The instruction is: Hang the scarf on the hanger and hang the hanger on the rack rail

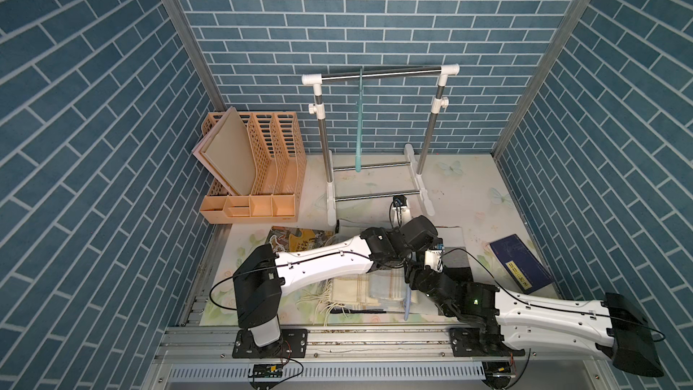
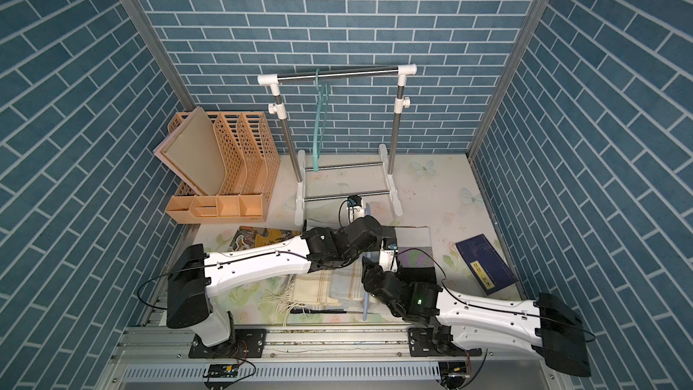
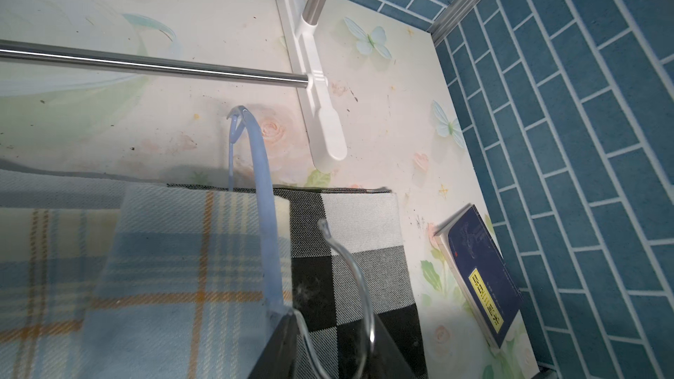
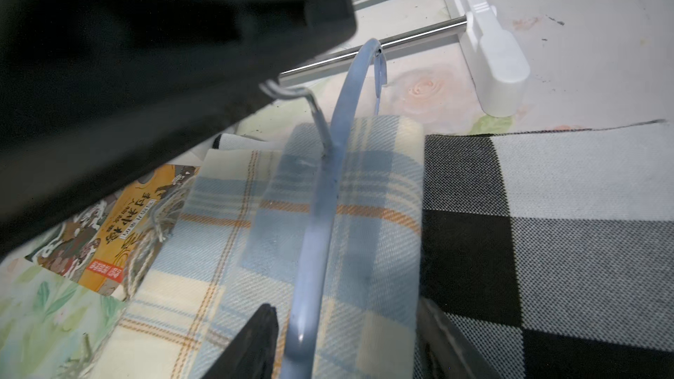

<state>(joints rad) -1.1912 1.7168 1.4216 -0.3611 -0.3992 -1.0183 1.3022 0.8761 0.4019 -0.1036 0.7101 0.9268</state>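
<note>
The plaid scarf (image 4: 364, 213) lies on the table (image 1: 450, 181), overlapping the checked cloth (image 4: 547, 231). I judge its fold is threaded through the light-blue hanger (image 4: 321, 213). My left gripper (image 3: 333, 326) has the wire hook (image 3: 364, 288) between its part-open jaws. My right gripper (image 4: 346, 308) straddles the hanger arm, jaws apart, gripping nothing. The clothes rack (image 1: 378, 73) stands beyond.

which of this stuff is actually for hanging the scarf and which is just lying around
For the job:
plaid scarf
light blue hanger over it

Just lying about:
orange desk organiser
clothes rail with teal hanger
dark blue book
picture book
black-and-white checked cloth
</note>
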